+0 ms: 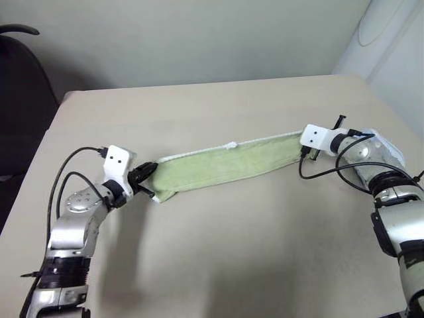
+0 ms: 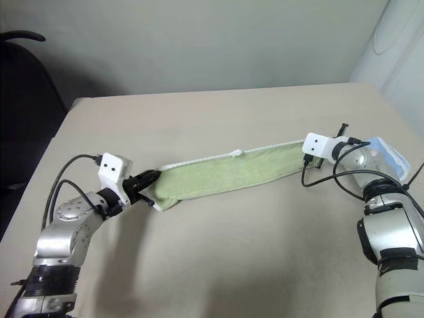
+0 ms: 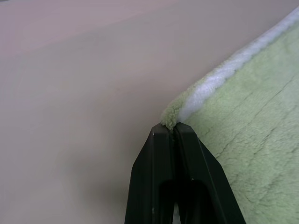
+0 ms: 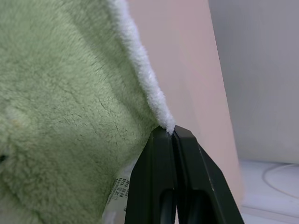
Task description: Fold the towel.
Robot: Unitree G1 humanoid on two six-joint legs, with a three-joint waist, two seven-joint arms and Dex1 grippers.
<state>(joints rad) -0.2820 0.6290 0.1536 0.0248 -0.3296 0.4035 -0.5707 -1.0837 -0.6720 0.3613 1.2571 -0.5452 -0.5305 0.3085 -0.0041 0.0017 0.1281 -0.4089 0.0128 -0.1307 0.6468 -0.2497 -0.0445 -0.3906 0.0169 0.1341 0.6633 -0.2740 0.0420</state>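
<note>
Beige table point(image 1: 218, 252), matte top, fills most of scene. Pale grey-green wall point(image 1: 199, 40) behind table's far edge, plain, evenly lit. Dark chair point(image 1: 20, 99) beside table's left edge, curved back rising above tabletop, shadow on wall near it. White panel point(image 1: 391, 46) with faint oval outline beyond table's far right corner. Soft shadows on tabletop.

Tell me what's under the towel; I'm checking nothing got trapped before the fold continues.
The towel lies stretched between the left gripper and right gripper, on the table. Whatever lies directly beneath the cloth is covered.
</note>
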